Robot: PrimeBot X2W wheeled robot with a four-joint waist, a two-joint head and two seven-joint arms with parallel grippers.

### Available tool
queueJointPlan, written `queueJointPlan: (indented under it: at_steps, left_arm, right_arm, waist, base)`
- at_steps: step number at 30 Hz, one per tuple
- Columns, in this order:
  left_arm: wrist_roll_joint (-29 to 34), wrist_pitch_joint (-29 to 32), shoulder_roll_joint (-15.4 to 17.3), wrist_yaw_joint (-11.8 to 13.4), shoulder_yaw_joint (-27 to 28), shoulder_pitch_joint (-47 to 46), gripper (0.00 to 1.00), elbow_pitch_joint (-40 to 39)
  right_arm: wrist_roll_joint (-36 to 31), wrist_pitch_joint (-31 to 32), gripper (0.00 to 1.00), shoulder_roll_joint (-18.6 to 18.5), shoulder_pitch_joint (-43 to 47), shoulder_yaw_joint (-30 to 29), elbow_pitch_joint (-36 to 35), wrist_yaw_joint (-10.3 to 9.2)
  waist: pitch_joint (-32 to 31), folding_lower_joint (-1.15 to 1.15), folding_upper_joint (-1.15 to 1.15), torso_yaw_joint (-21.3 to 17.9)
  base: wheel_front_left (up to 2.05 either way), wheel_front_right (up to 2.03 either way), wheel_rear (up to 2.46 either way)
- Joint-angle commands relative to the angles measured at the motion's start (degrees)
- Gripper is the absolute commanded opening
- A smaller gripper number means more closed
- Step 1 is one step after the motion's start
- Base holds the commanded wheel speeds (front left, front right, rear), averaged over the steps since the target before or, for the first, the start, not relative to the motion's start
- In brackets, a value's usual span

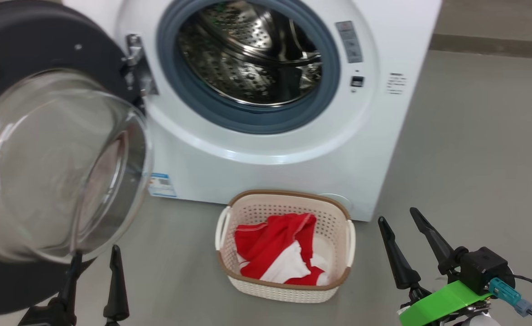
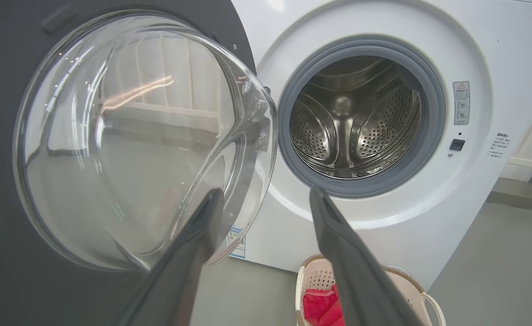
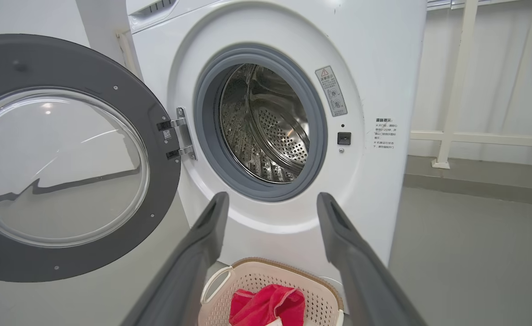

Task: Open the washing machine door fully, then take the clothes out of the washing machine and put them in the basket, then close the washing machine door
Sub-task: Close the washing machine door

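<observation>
My left fingers [image 1: 116,280] and right fingers [image 1: 395,256] are spread, grasping nothing. The clothes [image 1: 270,244] lie in the basket [image 1: 284,292] on the floor before the washing machine [image 1: 270,181]; the washing machine door [image 1: 44,45] stands wide open.

Basket [image 1: 248,285] and washing machine [image 1: 293,172] on floor [image 1: 474,158]

Door [image 1: 44,149] swung open; drum [image 1: 250,54] empty; red clothes [image 1: 277,251] in basket [image 1: 288,290].
</observation>
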Motion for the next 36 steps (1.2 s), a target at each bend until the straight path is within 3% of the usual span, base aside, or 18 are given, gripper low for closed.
queueJointPlan:
  at_steps: [1,16,27,28,29,36]
  left_arm:
    - [0.3,-0.7,0.5,0.5,1.7,-1.4,1.0,-2.0]
    - [1.3,-0.7,0.9,1.8,1.3,-0.2,1.0,-3.0]
    - [0.8,-0.7,0.8,3.1,1.8,0.5,1.0,-4.7]
    - [1.0,-0.7,0.9,3.3,1.8,0.6,0.44,-4.6]
    - [1.2,-0.7,1.0,3.4,1.7,0.5,0.0,-4.4]
    - [2.9,-0.7,2.9,5.5,3.5,-3.7,0.0,-7.1]
  right_arm:
    - [0.0,-0.4,1.0,-0.2,-1.5,1.6,-1.5,0.36]
    - [-0.1,-0.4,1.0,0.4,-1.3,2.2,-1.4,0.36]
    - [0.1,-0.4,1.0,0.3,-2.2,3.4,-0.9,0.36]
    - [0.1,-0.4,1.0,0.3,-2.2,3.4,-0.8,0.36]
    - [0.2,-0.4,1.0,0.3,-2.2,3.4,-0.8,0.36]
    - [0.3,-0.4,1.0,0.3,-1.5,3.0,-0.8,0.36]
  waist:
    - [-0.6,0.0,0.0,3.7]
    - [-1.9,0.0,0.0,11.3]
    - [-1.3,0.0,0.0,11.9]
    - [-1.3,0.0,0.0,11.9]
    - [-1.4,0.0,0.0,11.8]
    - [-1.7,0.0,0.0,11.3]
  base:
    - [0.0,0.0,0.0]
    - [0.0,0.0,0.0]
    - [0.0,0.0,0.0]
    - [0.0,0.0,0.0]
    - [0.0,0.0,0.0]
    - [0.0,0.0,0.0]
